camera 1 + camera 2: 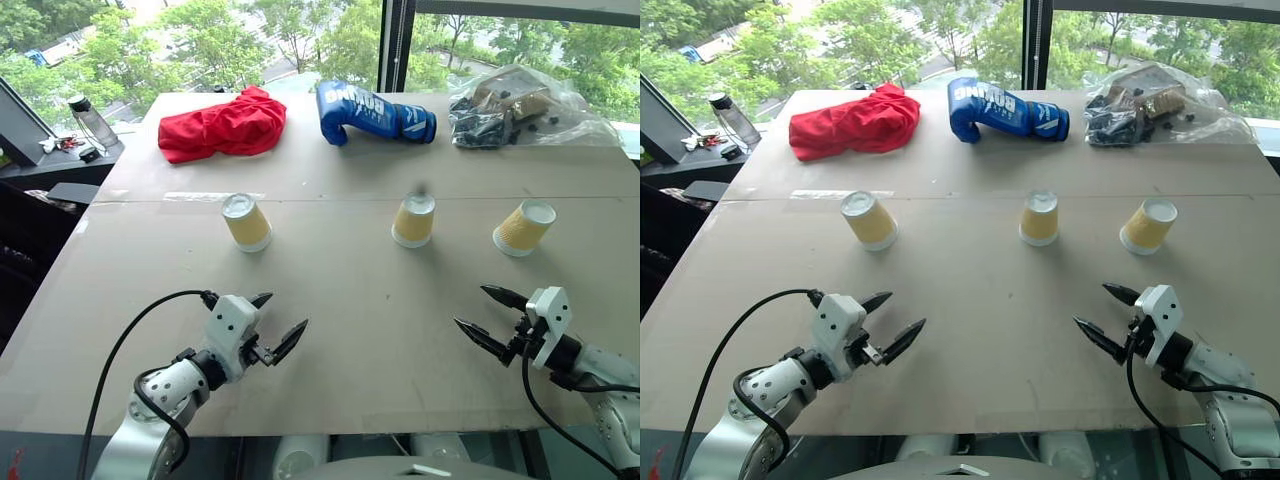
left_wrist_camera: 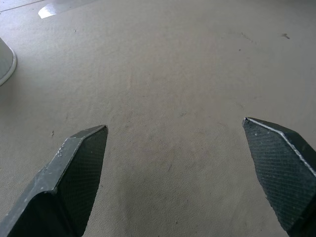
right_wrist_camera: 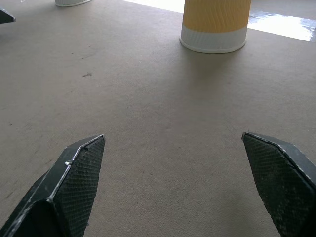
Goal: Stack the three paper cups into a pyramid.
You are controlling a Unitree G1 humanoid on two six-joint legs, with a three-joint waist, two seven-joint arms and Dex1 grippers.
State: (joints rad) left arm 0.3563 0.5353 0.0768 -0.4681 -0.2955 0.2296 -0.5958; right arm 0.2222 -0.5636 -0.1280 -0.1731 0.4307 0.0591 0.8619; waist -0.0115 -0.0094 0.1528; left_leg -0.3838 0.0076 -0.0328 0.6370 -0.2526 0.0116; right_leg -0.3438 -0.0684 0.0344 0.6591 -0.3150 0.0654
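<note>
Three tan-yellow paper cups stand upside down and apart in a row across the middle of the table: the left cup (image 1: 246, 221), the middle cup (image 1: 414, 220) and the right cup (image 1: 523, 228). My left gripper (image 1: 287, 310) is open and empty, low over the table's near part, well short of the left cup. My right gripper (image 1: 470, 306) is also open and empty, on the near side of the right cup. In the right wrist view one cup (image 3: 216, 24) stands ahead of the open fingers (image 3: 74, 173). A cup's white rim (image 2: 6, 61) shows at the edge of the left wrist view.
Along the table's far edge lie a red cloth (image 1: 222, 125), a blue boxing glove (image 1: 372, 115) and a clear plastic bag of dark parts (image 1: 520, 108). A bottle (image 1: 92, 122) stands on a side bench at the far left. The brown table (image 1: 340, 280) is bare between cups and grippers.
</note>
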